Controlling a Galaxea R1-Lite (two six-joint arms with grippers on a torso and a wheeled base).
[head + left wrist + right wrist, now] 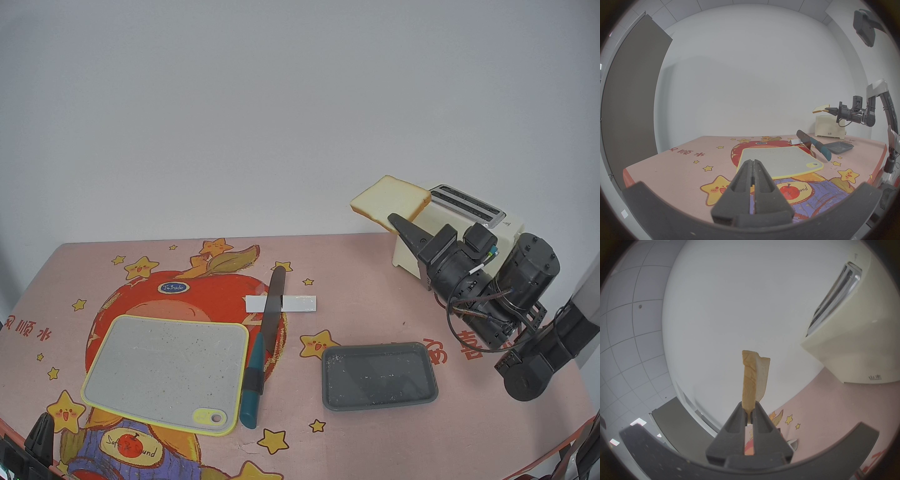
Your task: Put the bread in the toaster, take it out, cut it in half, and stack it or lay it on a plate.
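Observation:
My right gripper [397, 220] is shut on a slice of bread [390, 202], held in the air just left of the cream toaster [462, 231] at the table's back right. In the right wrist view the bread [753, 382] stands edge-on between the fingers, with the toaster [859, 343] and its slots close beside it. From the left wrist view, the bread [821, 108] and toaster [830, 126] show far off. A grey cutting board [165, 370] with a yellow rim lies front left. A teal-handled knife [262, 350] rests beside it. My left gripper [753, 165] is shut, low at the table's front-left corner.
A dark grey rectangular plate [379, 375] sits right of the knife, in front of the toaster. A small white strip [281, 304] lies under the knife blade. The tablecloth [375, 287] between plate and toaster is bare.

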